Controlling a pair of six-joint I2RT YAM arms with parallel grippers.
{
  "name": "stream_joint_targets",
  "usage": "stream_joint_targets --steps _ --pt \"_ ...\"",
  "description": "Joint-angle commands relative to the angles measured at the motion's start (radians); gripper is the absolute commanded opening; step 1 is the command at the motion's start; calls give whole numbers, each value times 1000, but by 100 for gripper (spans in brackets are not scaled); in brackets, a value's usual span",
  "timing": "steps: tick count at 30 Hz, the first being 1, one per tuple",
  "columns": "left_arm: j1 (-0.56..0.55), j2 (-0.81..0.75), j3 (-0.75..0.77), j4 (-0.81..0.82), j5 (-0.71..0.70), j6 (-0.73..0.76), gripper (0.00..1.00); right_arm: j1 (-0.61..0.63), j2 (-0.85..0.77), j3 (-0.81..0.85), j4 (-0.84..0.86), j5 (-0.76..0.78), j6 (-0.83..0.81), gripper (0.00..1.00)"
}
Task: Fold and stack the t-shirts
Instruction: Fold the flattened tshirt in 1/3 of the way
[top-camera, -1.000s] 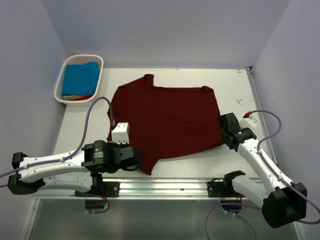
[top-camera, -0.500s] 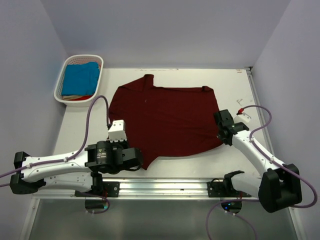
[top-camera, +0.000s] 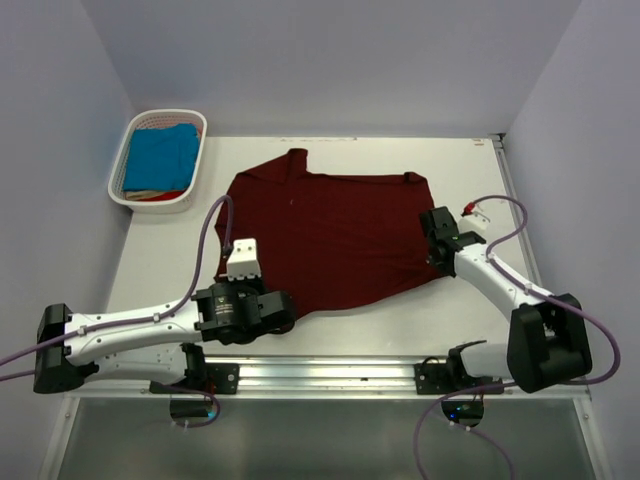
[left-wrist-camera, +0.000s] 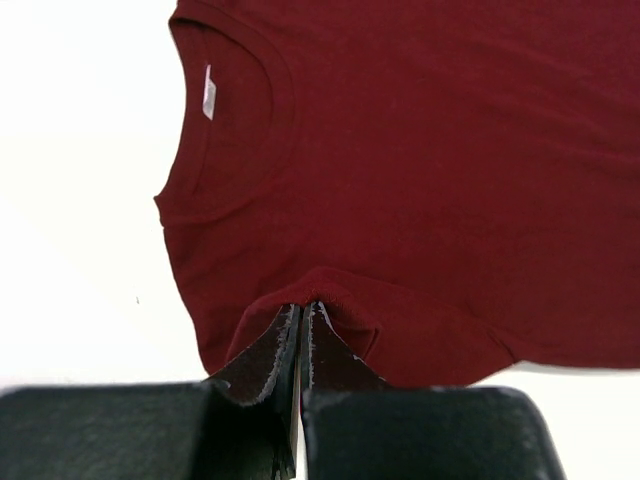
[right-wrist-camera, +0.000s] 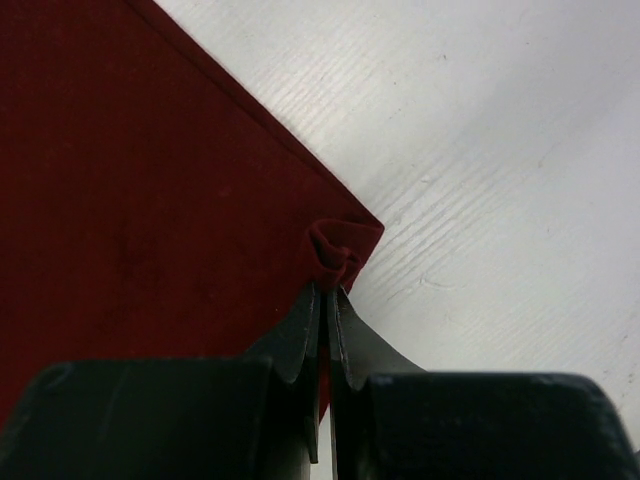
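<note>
The maroon t-shirt (top-camera: 335, 235) is spread flat on the middle of the tabletop (top-camera: 470, 170). Its near left edge is pinched by the closed left hand (left-wrist-camera: 303, 306), and its near right corner by the closed right hand (right-wrist-camera: 328, 290). A turquoise t-shirt (top-camera: 160, 155) is held in the white basket (top-camera: 199, 160) at far left.

The white bench (top-camera: 340, 330) fills the floor of a pale-walled booth; its surface is matte with a fine grain, bare along the near edge and down the right side; a maroon t-shirt (top-camera: 340, 235) lies spread across its middle, mostly flat, round neck toward the left, hem toward the right, one sleeve pointing to the far edge; the shirt's near left edge and near right corner are gathered into small puckers; a white slatted basket (top-camera: 150, 204) stands in the far left corner, well apart from the shirt; a few small marks show near the far right corner.
</note>
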Motion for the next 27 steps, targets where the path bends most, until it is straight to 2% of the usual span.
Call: stream_joint_targets --steps 1,9,19,27 --pt "48 -7 -45 167 -92 130 0 -4 21 47 53 39 -33 0" --pt "140 -24 -75 372 -131 382 0 -5 47 73 75 77 -67 0" --pt "229 -15 -118 550 -121 558 0 -16 107 110 95 80 -89 0" --pt "310 -7 -162 766 -79 753 0 -14 124 109 105 86 -87 0"
